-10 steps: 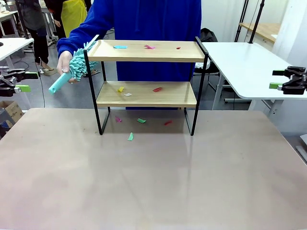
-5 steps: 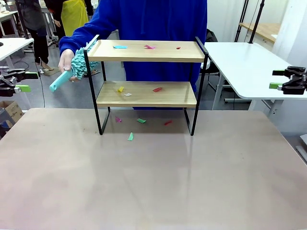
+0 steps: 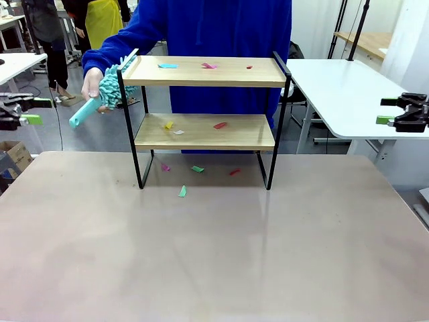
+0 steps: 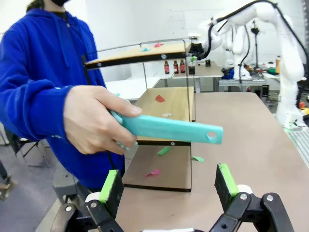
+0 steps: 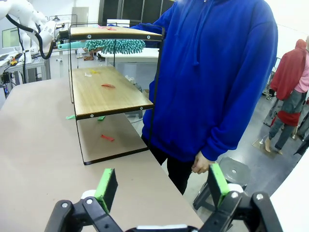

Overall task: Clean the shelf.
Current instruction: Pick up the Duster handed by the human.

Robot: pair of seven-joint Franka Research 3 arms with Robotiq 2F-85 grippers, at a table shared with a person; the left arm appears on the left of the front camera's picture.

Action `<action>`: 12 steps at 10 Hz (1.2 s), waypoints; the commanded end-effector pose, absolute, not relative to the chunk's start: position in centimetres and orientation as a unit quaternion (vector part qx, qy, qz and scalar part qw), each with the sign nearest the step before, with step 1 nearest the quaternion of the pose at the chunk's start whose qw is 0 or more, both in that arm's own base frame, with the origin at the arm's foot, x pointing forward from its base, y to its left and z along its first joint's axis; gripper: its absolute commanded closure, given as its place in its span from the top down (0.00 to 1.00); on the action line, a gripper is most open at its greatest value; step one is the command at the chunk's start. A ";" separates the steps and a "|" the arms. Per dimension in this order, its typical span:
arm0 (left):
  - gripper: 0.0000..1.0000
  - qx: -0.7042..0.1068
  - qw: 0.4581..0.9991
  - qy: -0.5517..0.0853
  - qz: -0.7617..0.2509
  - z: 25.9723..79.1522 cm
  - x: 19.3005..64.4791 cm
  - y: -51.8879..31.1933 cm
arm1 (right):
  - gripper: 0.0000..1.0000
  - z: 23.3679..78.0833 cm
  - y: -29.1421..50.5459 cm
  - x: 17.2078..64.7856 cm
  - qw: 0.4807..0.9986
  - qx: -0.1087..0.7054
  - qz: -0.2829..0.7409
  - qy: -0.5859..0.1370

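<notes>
1. The left gripper (image 4: 168,188) hangs off the table's left side with its jaws wide apart and nothing between them.
2. The right gripper (image 5: 161,186) is off the right side, jaws also spread and empty, well apart from the shelf.
3. Just ahead of the left gripper, the person's hand (image 3: 90,86) grips the handle of a teal duster (image 3: 107,90). Its fluffy head sits at the left end of the top board (image 3: 208,72); I cannot tell if it touches.
4. The shelf (image 3: 204,132) stands upright at the far middle of the table (image 3: 214,255), all 4 legs down.
5. Coloured paper scraps (image 3: 167,66) lie about: 3 on the top board, 3 on the lower board, and 4 on the table under and before the shelf.
6. Judged from this, the sweep has not begun, and the person is holding the duster out for the left gripper to take; no board is clean yet.
7. The next move calls for bringing the left gripper to the offered handle and closing on it, before sweeping the top board and then working the lower board, without nudging the light frame.
</notes>
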State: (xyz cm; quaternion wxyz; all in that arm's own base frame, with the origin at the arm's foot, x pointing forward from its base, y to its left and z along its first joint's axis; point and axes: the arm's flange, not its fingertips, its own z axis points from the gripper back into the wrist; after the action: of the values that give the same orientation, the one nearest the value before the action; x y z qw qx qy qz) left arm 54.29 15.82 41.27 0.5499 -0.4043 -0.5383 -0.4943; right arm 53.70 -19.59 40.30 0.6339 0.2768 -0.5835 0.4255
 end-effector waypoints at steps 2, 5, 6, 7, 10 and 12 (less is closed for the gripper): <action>1.00 -0.369 0.655 -0.460 -0.472 50.0 54.8 14.5 | 1.00 40.5 -19.4 53.7 0.632 0.277 0.427 -0.584; 1.00 -0.254 0.766 -0.359 -0.468 58.0 52.3 11.4 | 1.00 40.5 -19.4 53.7 0.632 0.277 0.427 -0.584; 1.00 -0.224 0.810 -0.349 -0.415 59.9 51.3 9.8 | 1.00 40.5 -19.4 53.7 0.632 0.277 0.427 -0.584; 1.00 -0.182 0.858 -0.318 -0.359 61.7 49.9 8.0 | 1.00 40.5 -19.4 53.7 0.632 0.277 0.427 -0.584; 1.00 -0.076 0.908 -0.293 -0.289 62.3 48.3 1.6 | 1.00 40.5 -19.4 53.7 0.632 0.277 0.427 -0.584; 1.00 -0.084 0.911 -0.278 -0.293 61.2 48.3 -0.6 | 1.00 40.5 -19.4 53.7 0.632 0.277 0.427 -0.584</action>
State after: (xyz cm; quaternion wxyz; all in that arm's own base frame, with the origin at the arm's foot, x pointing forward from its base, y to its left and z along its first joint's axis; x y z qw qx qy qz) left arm 48.46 -0.53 61.95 0.9080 -0.0761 -0.2907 -0.2920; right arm 53.70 -19.63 40.29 0.6341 0.2767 -0.5836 0.4253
